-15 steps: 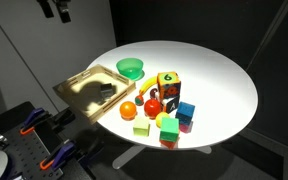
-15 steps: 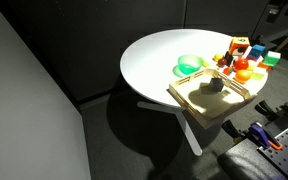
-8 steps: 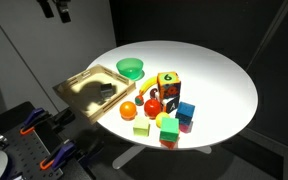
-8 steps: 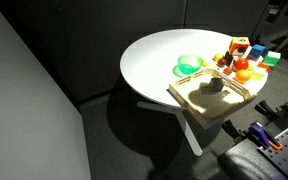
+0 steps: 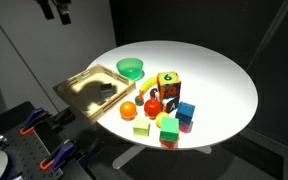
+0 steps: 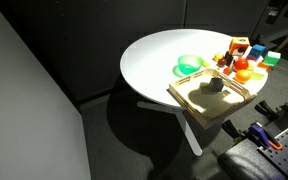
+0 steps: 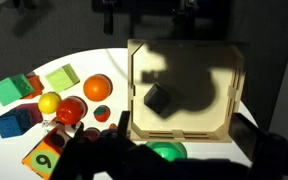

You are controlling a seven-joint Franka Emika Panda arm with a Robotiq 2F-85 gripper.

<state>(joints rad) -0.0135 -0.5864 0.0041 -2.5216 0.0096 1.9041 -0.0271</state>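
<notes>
Above the rim of the round white table [image 5: 219,70], the gripper [image 5: 56,10] hangs high with its jaws spread as wide as they go and nothing between them, well clear of everything below. The wrist view looks straight down into the shallow wooden tray [image 7: 132,90], where a small dark block [image 7: 160,98] lies alone near the left side, kept in by the raised walls. The green bowl [image 5: 131,68] sits just beside the tray, and the coloured toys [image 5: 154,107] crowd together farther along the tabletop.

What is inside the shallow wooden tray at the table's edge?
One small dark block lies on the floor of the shallow wooden tray. A dark shadow covers part of the floor; nothing else shows there.
</notes>
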